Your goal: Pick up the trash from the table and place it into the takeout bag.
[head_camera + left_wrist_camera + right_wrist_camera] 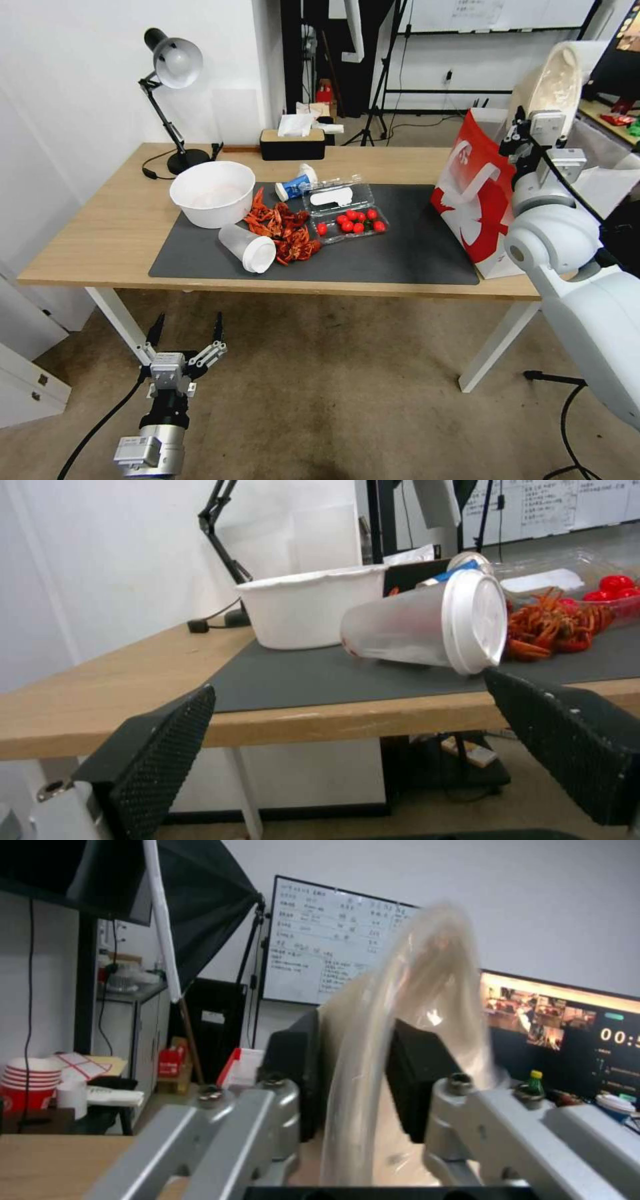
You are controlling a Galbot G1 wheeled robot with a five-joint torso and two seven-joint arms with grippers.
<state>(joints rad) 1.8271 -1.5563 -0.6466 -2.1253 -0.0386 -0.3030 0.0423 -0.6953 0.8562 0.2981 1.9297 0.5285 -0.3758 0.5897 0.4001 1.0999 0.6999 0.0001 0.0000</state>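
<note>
Two cups [248,247] [294,187], one white bowl [213,193]

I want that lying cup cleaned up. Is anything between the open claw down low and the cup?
Nothing visible blocks it. The left claw hangs open in front of the table edge, and the white-lidded cup lies on its side just past that edge, lid toward the claw. The white bowl and red shells sit beside it.

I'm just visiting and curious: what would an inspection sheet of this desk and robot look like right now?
Surface: wooden table with a dark mat.
Job's things: lidded cup lying on its side; white bowl upright; blue-white cup lying; red-white bag at the table's right end.
Clutter: crayfish shells, tomato box, tissue box, lamp.
Grippers: left gripper open, low before the table; right gripper partly open around a tan lid above the bag.
Cables: lamp cord.
Surroundings: whiteboard, monitor.
</note>
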